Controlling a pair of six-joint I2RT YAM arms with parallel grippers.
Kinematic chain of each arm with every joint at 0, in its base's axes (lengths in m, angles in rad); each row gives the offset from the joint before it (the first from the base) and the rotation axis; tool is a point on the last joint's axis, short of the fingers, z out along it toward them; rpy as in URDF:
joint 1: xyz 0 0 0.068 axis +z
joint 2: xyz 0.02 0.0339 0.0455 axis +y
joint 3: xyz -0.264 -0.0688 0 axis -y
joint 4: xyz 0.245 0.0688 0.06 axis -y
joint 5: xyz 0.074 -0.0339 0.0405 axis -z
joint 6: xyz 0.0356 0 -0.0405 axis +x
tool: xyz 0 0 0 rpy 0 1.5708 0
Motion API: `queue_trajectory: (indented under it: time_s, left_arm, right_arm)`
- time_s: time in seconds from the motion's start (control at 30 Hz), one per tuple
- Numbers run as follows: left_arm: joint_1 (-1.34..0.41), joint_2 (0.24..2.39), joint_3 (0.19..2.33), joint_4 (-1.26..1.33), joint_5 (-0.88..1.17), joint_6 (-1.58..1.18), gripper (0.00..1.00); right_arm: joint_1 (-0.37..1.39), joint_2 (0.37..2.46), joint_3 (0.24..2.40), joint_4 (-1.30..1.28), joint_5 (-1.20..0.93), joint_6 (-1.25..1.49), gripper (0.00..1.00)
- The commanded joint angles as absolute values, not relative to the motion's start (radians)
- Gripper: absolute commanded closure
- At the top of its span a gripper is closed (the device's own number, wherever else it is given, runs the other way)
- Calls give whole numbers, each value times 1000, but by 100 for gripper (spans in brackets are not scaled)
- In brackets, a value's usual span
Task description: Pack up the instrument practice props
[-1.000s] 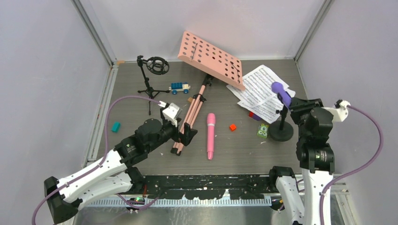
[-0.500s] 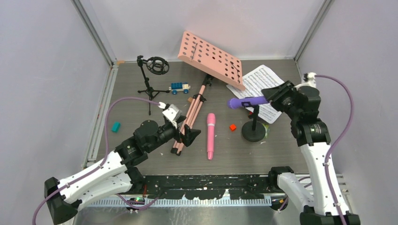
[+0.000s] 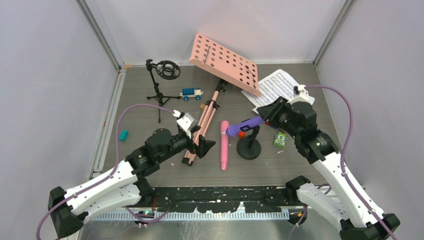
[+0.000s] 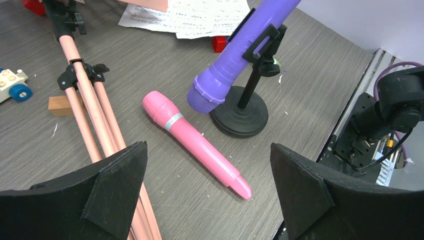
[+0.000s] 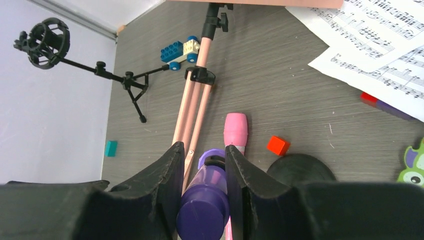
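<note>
Your right pincer gripped the purple microphone, clipped in its black stand on the bench | your left pincer gaped empty above the pink tripod legs | pink microphone lay between them.

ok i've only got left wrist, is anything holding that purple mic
observer: yes, the right fingers are shut on the tail end of the purple mic.
operator: where's the other mount
observer: far left, the mount stands empty beside the car.
operator: and the rack
observer: the rack sits tilted near the back wall, at the far end of the legs.
</note>
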State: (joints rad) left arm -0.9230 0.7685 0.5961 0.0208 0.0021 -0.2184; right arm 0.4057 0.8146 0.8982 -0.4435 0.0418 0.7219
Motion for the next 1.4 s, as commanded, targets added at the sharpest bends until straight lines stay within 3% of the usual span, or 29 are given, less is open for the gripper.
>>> queue_trajectory:
  time_s: [0.0,0.2,0.47,0.87,1.2,1.37]
  left_arm:
    - [-928,761,587,77,8,-192,6]
    - [-927,777,582,83,8,-197,6]
    - [-928,778,576,80,8,-209,6]
    - [-928,729,553,60,-35,-221,6]
    - [-928,727,549,60,-33,-229,6]
    - [-928,721,549,57,-35,-228,6]
  right_arm:
    - [406,723,840,-389,172,738,99]
    - [407,659,776,-482,230,759,98]
    - [406,622,703,-525,258,832,74]
    - [406,627,560,-493,211,898,74]
    - [407,610,472,-520,211,968,46]
    - [407,603,471,-550,240,975,37]
